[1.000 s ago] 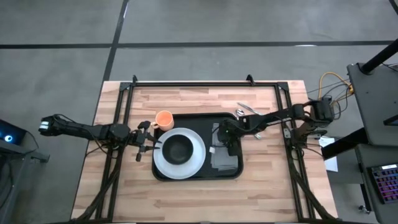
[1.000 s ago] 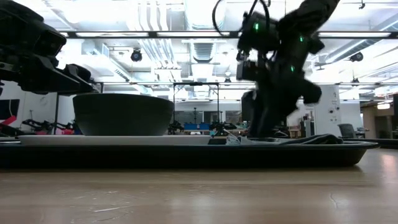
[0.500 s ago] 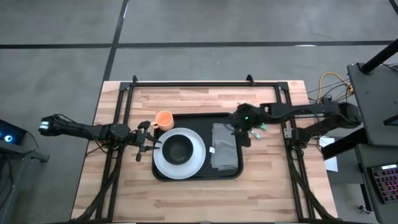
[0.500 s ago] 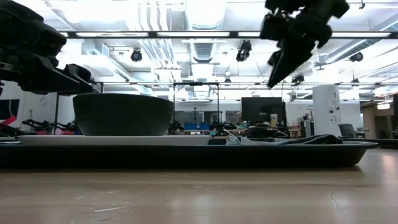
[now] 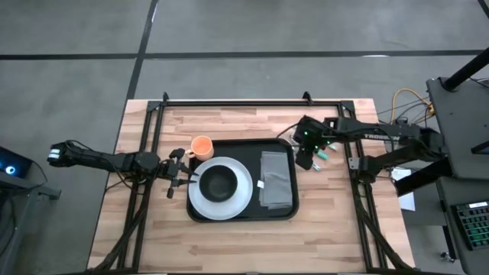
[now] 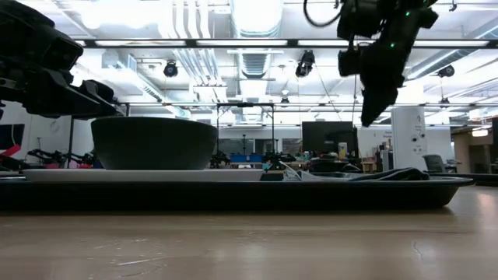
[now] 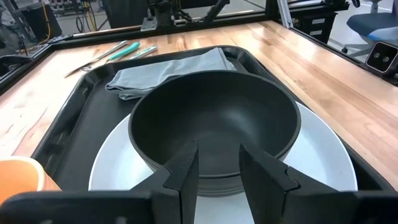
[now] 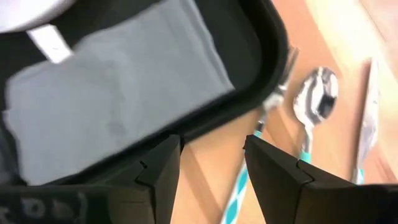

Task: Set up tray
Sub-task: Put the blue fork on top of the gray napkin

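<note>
The black tray [image 5: 243,214] lies in the middle of the table. On it rest a white plate [image 5: 237,200] carrying a black bowl [image 5: 218,182], and a folded grey napkin [image 5: 276,179] on the right part. My right gripper [image 5: 307,156] hangs open and raised [image 6: 366,118] past the tray's far right corner, over cutlery [image 5: 321,155]. In its wrist view [image 8: 212,142] the fingers frame the tray's rim [image 8: 273,56] and a fork [image 8: 317,93]. My left gripper [image 5: 179,169] waits open at the tray's left edge, facing the bowl [image 7: 214,124].
An orange cup [image 5: 202,146] stands in the tray's far left corner, next to my left gripper. Teal-handled cutlery [image 8: 239,186] lies on the bare wood right of the tray. A black frame [image 5: 244,101] runs along the table's far edge and sides.
My right gripper has lifted off the napkin on the tray, risen high and swung toward the table's right and far edges, and now stands over the cutlery beside the tray. The napkin has stayed flat on the tray.
</note>
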